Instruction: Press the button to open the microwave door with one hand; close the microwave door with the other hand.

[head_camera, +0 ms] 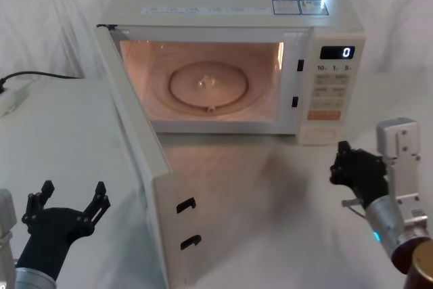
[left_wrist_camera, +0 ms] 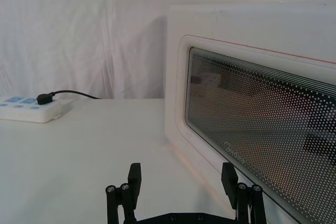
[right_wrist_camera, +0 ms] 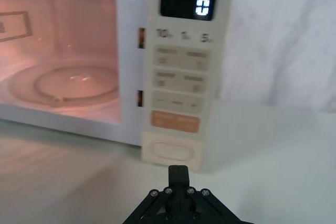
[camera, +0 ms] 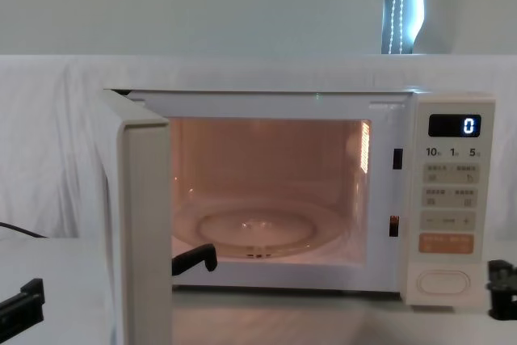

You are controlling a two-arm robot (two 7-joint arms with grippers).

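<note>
Head view shows you the microwave door (head_camera: 139, 160) already swung fully out toward the robot, its latch hooks facing right and the lit cavity (head_camera: 203, 86) with its glass turntable (head_camera: 206, 82) exposed, so by my reading the press is done and only the closing is left. Your left gripper (head_camera: 71, 202) sits low on the table (head_camera: 61, 140) on the outer side of the door, fingers spread wide and holding nothing; the left wrist view puts the door's dotted window (left_wrist_camera: 262, 129) just ahead of it, not yet touching. Your right gripper (head_camera: 346, 164) hangs in front of the control panel (head_camera: 329, 93), near the open button (right_wrist_camera: 173, 151), with its fingers drawn together on nothing. The main risk is in where you push: contact near the hinge gives poor leverage and could shove the whole oven backward on the table rather than swing the door. An open finger could also catch on the raised window frame and skate along it. Push too gently and the hooks may not latch; too fast and the door may slam and bounce. The power strip (left_wrist_camera: 29, 109) and its cable lie well apart to the left, so keep the elbow clear of them.
</note>
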